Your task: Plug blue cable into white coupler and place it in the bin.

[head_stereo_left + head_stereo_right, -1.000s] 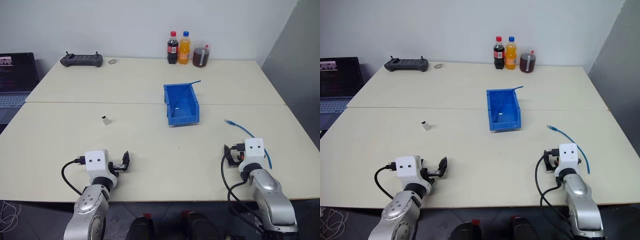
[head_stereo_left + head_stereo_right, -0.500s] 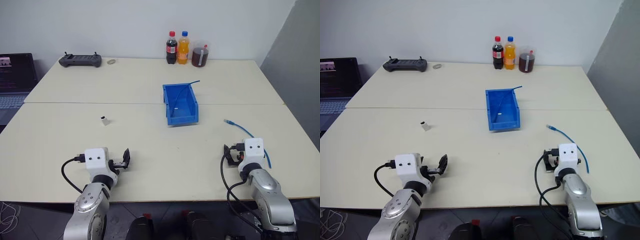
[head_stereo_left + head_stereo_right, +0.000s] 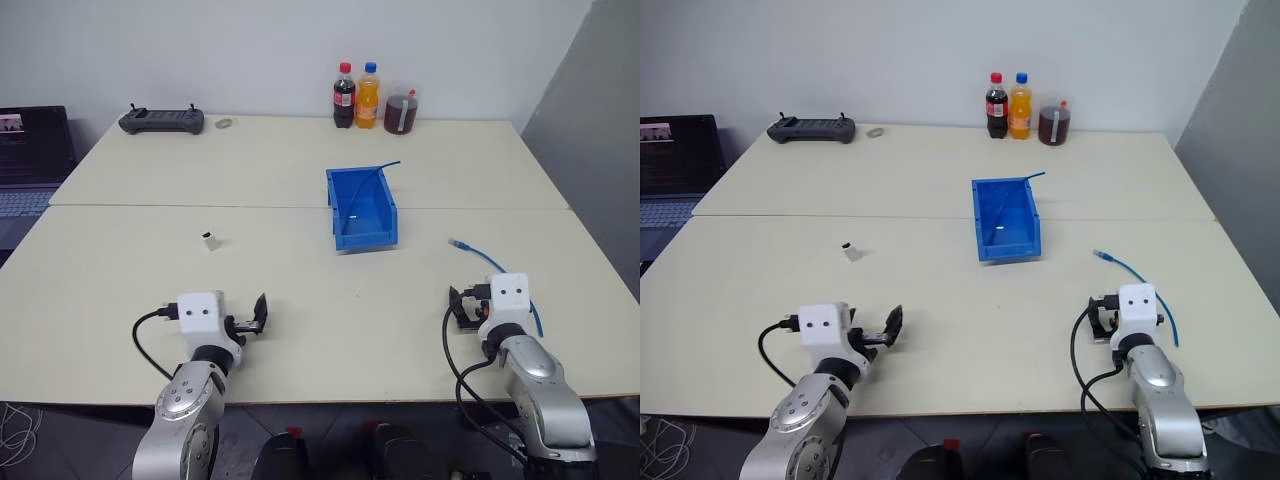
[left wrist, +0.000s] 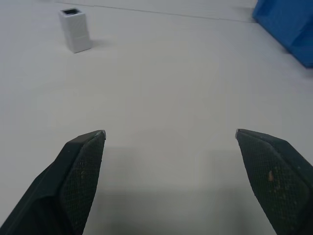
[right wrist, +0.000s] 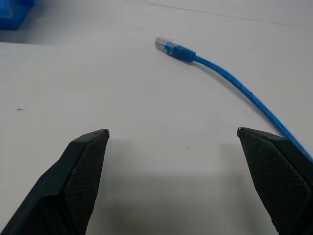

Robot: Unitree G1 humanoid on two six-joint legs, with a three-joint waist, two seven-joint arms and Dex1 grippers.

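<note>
Pale cream worktop, two slabs butted along a seam, against a plain white wall; grey panel on the right.

Left end effector hovers low over the near left part of the worktop, fingers spread wide, nothing between them. Right end effector sits near the front right edge, fingers likewise wide apart and empty.

Coupler: small white block, standing upright with the dark socket face up. It lies ahead of the left end effector and slightly to its left, well apart, untouched. In the left wrist view it shows at, beyond the left fingertip.

Cable: thin, blue, lying flat on the worktop. Its clear plug end is ahead of the right end effector, between the lines of the two fingers, not touching either. From the plug the cord runs back past the right finger's outer side, close beside the right wrist.

Bin: blue, ahead of both end effectors and between them, nearer the right one's side of centre, well apart from each. A second thin blue cable hangs over its far rim. A corner of the bin shows in the left wrist view.

Far edge: two drink bottles and a jug of dark liquid behind the bin, a black handheld controller far ahead-left. Laptop off the worktop's left side.
</note>
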